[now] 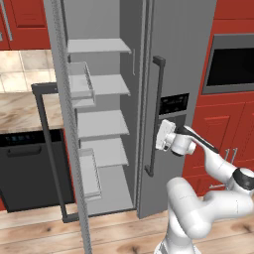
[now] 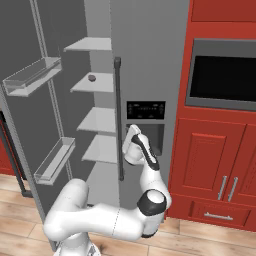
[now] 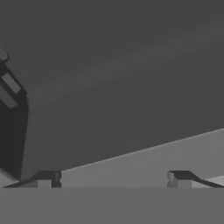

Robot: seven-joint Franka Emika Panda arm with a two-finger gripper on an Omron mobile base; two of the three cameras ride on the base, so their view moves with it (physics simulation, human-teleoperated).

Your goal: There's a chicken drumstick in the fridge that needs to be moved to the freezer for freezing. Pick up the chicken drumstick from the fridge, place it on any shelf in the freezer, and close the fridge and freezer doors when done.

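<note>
The robot's gripper (image 3: 113, 178) is spread wide and holds nothing, right up against the closed grey fridge door (image 2: 150, 65).

On the left, the other door (image 1: 62, 114) stands open, with 2 door bins (image 2: 31, 76) on it that look empty. Inside are 4 shelves (image 1: 101, 85). A small dark lump (image 2: 92, 77) sits on the 2nd shelf from the top, but it is too small to tell if it is the chicken drumstick. It is well apart from the gripper, up and to the left. To the right, the hand sits near the dispenser panel (image 2: 145, 110) and the long dark door handle (image 2: 119, 117).
</note>
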